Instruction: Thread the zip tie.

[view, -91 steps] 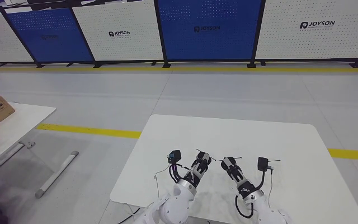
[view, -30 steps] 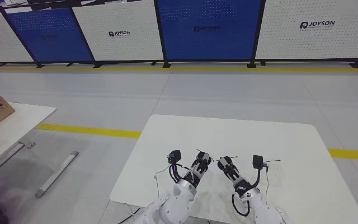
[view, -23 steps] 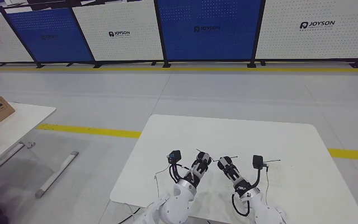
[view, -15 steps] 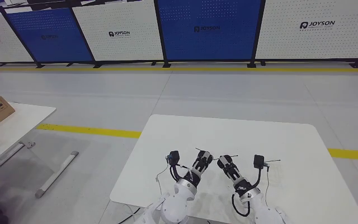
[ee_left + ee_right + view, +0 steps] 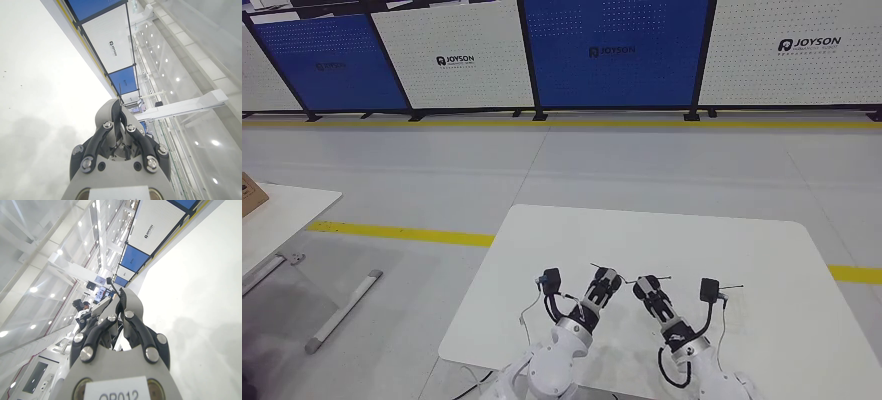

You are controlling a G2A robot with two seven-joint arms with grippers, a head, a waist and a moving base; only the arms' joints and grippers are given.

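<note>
The left gripper [image 5: 118, 106] is pinching the zip tie [image 5: 119, 90] by its thin tail, and the right gripper [image 5: 121, 295] is clamping its head end [image 5: 108, 280]. Both are hanging close together above the table [image 5: 672, 235]. I'm judging that the tail tip is needing a straight, slow line-up with the head's slot.

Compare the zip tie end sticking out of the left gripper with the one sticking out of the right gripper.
The tail end in the left gripper is a thin bare strip narrowing to a point; the head end in the right gripper finishes in a small blocky head. The tail end stands straight; the head end bends sideways. Both are black, each pinched in a shut gripper.
</note>
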